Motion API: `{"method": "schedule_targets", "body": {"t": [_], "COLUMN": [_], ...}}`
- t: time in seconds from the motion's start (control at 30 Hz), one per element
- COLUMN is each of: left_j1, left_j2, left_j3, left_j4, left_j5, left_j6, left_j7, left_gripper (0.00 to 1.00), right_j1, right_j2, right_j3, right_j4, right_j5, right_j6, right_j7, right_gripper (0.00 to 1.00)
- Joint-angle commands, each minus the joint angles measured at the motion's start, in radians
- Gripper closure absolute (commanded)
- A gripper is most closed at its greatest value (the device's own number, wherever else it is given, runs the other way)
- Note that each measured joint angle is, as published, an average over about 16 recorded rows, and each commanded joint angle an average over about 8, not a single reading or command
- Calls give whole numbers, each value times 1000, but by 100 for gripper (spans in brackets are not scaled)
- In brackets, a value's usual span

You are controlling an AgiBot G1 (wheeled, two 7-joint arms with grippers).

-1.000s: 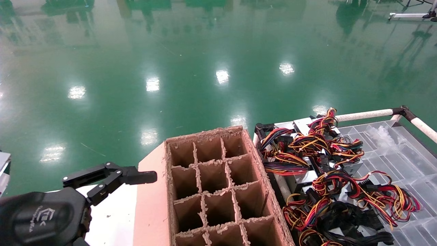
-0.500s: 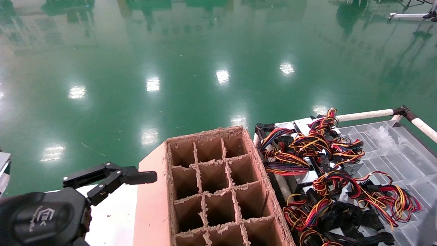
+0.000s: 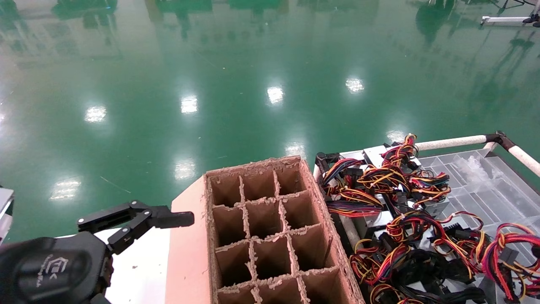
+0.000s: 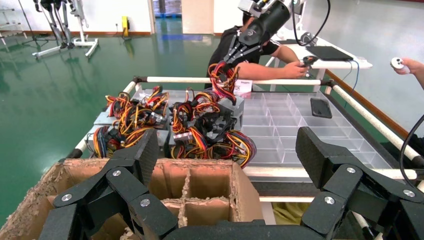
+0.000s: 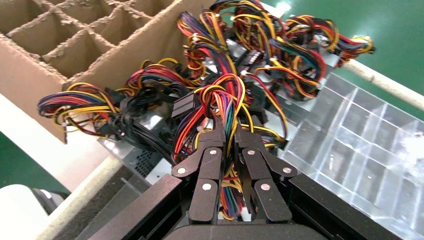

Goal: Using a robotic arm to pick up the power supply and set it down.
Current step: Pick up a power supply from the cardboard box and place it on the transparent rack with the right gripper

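Observation:
Several grey power supplies (image 3: pixel 379 190) with tangled red, yellow and black cables lie heaped on a clear tray to my right. The right robotic arm (image 4: pixel 265 20) reaches down over the heap. My right gripper (image 5: pixel 230 132) is shut on a multicoloured cable bundle (image 5: pixel 225 97) of one power supply (image 4: pixel 234 106). That bundle (image 3: pixel 506 249) shows at the head view's lower right edge, where the gripper itself is out of view. My left gripper (image 3: pixel 139 219) hangs open and holds nothing, left of the cardboard box; its fingers (image 4: pixel 145 155) frame the box's corner.
A brown cardboard box (image 3: pixel 270 236) with a grid of cells stands in the middle on a white table (image 3: pixel 139 270). The clear compartment tray (image 3: pixel 498 185) has a white rail (image 3: pixel 451 142) round it. Green floor lies beyond. A person (image 4: pixel 260 65) sits behind the tray.
A bundle of coloured cables has come into sight at the lower right of the head view, where something blurred entered half a second ago. The left arm has not moved.

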Motion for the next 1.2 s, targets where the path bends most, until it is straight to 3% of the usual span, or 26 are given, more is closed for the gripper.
{"method": "schedule_targets", "body": {"t": [0.03, 0.57, 1.2], "left_j1": [0, 0, 0], "left_j2": [0, 0, 0], "left_j3": [0, 0, 1], "left_j4": [0, 0, 0], "left_j5": [0, 0, 0], "left_j6": [0, 0, 0], "left_j7": [0, 0, 0], "left_gripper": [0, 0, 0], "right_j1": [-1, -84, -171], "right_j2": [-8, 98, 216], "right_j3": [-18, -140, -215], "right_j4": [6, -16, 84], "right_j5": [6, 146, 191], "right_j6": [-1, -3, 4], "right_j7": [2, -45, -302], "right_gripper": [100, 100, 100]}}
